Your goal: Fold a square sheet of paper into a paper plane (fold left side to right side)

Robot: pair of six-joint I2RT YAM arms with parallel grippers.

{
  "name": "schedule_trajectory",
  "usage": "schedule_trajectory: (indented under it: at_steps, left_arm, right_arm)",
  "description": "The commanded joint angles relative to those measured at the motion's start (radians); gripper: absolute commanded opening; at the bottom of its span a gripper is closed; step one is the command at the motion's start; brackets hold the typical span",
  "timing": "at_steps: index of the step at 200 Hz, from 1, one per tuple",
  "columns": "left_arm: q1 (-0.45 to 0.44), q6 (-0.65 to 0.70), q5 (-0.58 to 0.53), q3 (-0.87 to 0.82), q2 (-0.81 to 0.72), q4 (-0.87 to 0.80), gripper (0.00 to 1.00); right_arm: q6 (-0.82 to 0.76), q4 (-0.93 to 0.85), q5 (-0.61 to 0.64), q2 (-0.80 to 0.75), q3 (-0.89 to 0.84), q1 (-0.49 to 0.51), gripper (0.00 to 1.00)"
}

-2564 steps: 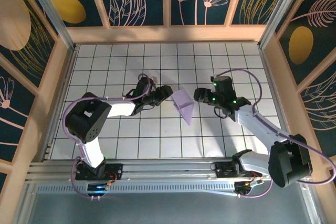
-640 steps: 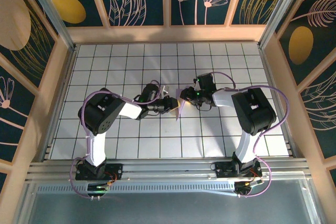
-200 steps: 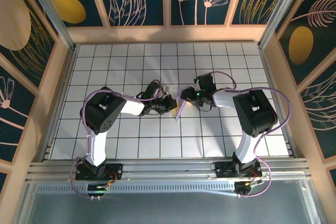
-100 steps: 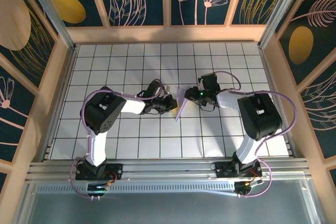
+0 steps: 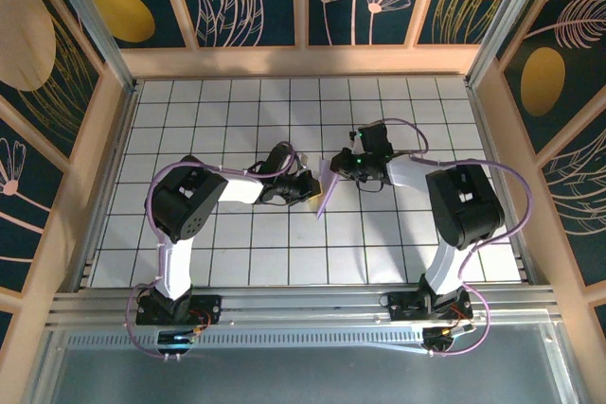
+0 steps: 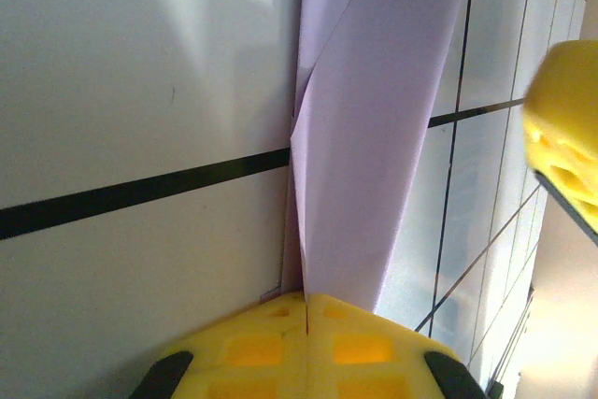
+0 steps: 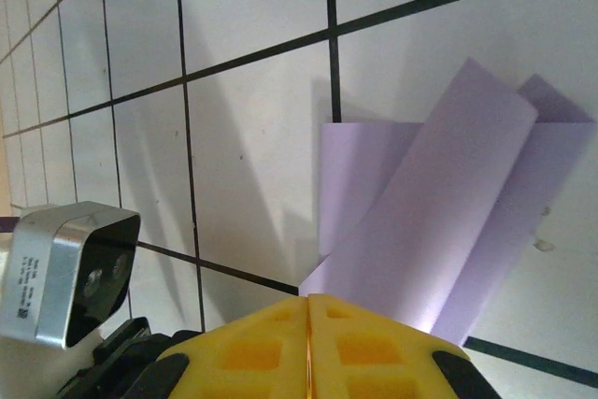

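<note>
Two arms, one paper plane (image 5: 325, 193) between them, gripped by the left only.
We count a single lavender plane, folded narrow, near the middle of the white grid surface (image 5: 237, 120), between the left arm (image 5: 189, 205) and the right arm (image 5: 459, 201). The left jaws are closed tight on one end, with the paper running out from between their two yellow fingers (image 6: 252, 348). The right jaws are likewise pressed together, their two fingers meeting with nothing between them.
</note>
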Motion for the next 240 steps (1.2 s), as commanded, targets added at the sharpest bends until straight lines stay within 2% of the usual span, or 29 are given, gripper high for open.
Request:
schedule_trajectory:
  at_steps: [1,164,200,240]
  left_arm:
    - [-0.017,0.028,-0.081,0.007,0.071,-0.059,0.00]
    - [-0.022,0.045,-0.068,0.030,0.082,-0.074,0.01]
    - [-0.023,0.051,-0.078,0.007,0.043,-0.037,0.06]
    - [-0.023,0.083,-0.149,-0.046,-0.073,0.003,0.14]
  right_arm:
    - [-0.010,-0.042,0.015,0.029,0.011,0.007,0.09]
    - [-0.033,-0.108,0.071,0.079,-0.016,0.011,0.08]
    - [-0.025,-0.092,0.058,0.071,-0.082,-0.007,0.03]
    - [-0.026,-0.073,0.042,0.073,-0.137,-0.018,0.00]
